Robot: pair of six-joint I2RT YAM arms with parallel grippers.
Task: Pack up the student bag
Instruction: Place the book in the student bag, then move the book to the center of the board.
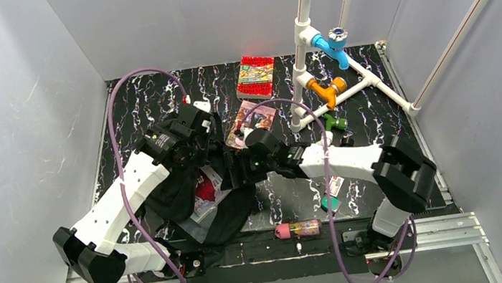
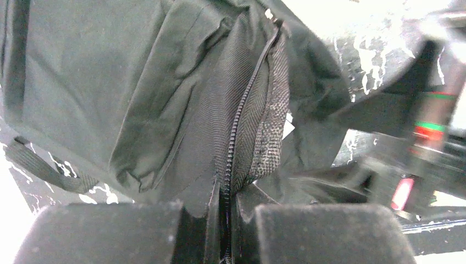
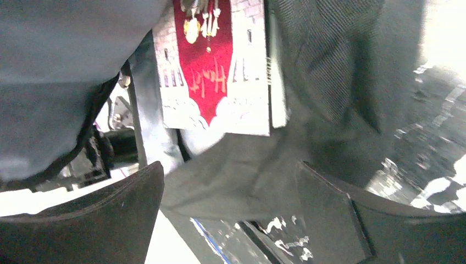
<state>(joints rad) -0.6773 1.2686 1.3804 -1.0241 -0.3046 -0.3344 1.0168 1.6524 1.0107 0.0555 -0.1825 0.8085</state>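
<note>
Two claws are at the student bag (image 1: 179, 193), which lies soft and black on the dark marbled counter (image 1: 367, 109), a little left of the middle and close to the near edge, between the two arms. The left claw (image 2: 225, 220) is pinched tight on the bag's edge right at the zipper (image 2: 242, 126) — the zipper line runs up from between its two pads, and the cloth hangs in folds around it. A black strap loop (image 2: 44, 168) pokes out at the left of that view. The right claw (image 3: 229, 181) is spread wide and holds nothing; its two dark fingers (image 3: 110, 214) stand one on each side, with the bag's cloth just past them. Beyond those fingers a book with a red crest on its cover (image 3: 211, 66) lies among the bag's folds. Further back on the counter lie a red book (image 1: 256, 76) and, nearer the bag, a pinkish packet (image 1: 251, 121). A white pipe frame (image 1: 301, 70) with blue, orange and green joints stands at the back right. A small bottle with a pink cap lies at the near edge — apart from the bag — with a small teal thing (image 1: 329, 202) just behind it.
</note>
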